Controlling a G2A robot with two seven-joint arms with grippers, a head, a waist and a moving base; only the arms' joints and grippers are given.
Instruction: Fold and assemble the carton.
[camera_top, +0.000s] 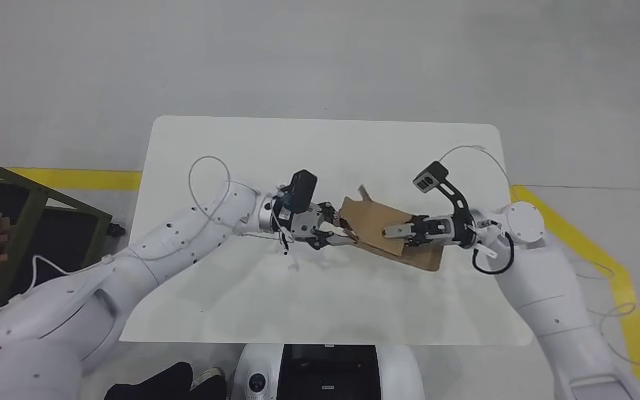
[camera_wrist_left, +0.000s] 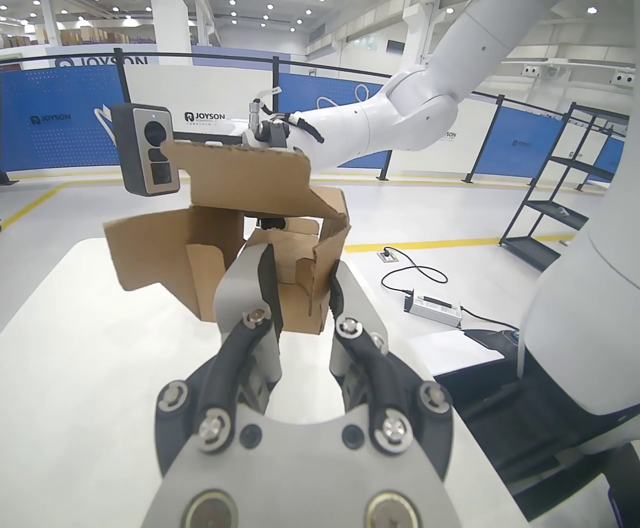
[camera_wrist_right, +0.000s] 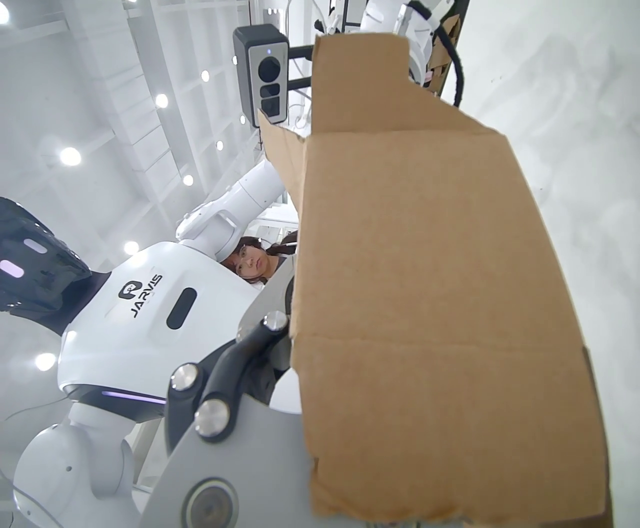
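Note:
The brown carton (camera_top: 385, 232) is half folded, with its flaps standing out, just above the middle of the white table (camera_top: 200, 300). My right gripper (camera_top: 393, 230) comes in from the right and is shut on a carton panel. One of its fingers (camera_wrist_right: 277, 300) lies flat against the carton (camera_wrist_right: 425, 300), which hides the other. My left gripper (camera_top: 338, 236) is at the carton's left edge. In the left wrist view that gripper (camera_wrist_left: 300, 282) is open, with a corner flap of the carton (camera_wrist_left: 280, 190) between its fingers, close to one pad.
A dark green crate (camera_top: 40, 215) stands on the floor off the table's left side. A black shelf rack (camera_wrist_left: 565, 200) and a power brick with its cable (camera_wrist_left: 430, 305) are on the floor past the table's edge. Bare table surrounds the carton.

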